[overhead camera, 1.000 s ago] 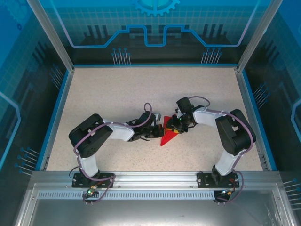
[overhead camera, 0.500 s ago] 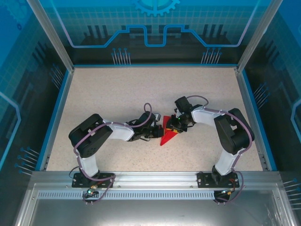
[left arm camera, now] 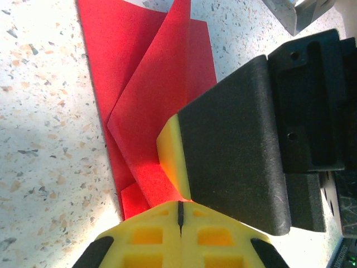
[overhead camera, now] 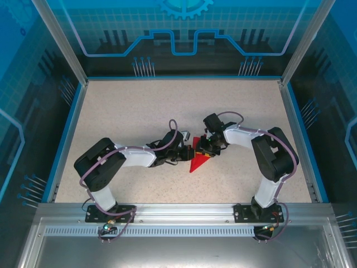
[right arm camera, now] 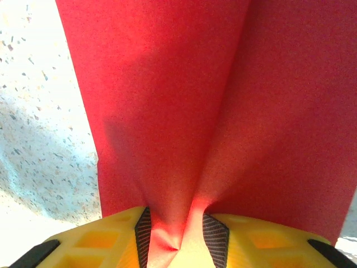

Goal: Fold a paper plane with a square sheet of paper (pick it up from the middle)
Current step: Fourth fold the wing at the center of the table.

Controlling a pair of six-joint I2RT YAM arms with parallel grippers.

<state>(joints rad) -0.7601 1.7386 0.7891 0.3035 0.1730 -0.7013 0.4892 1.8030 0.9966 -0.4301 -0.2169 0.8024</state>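
Now the grippers are crowding together on the paper (overhead camera: 196, 163), which is lying folded to a point on the table (overhead camera: 139, 111), just right of centre. Over the last second the left arm's elbow is swinging left, and the right gripper (overhead camera: 204, 151) is edging left and farther. The right gripper (right arm camera: 170, 237) is straddling a raised ridge of paper (right arm camera: 195, 100). The left gripper (left arm camera: 179, 205) is pressed together at the sheet's edge; whether it is trapping paper I cannot tell. Probably the centre crease is being formed.
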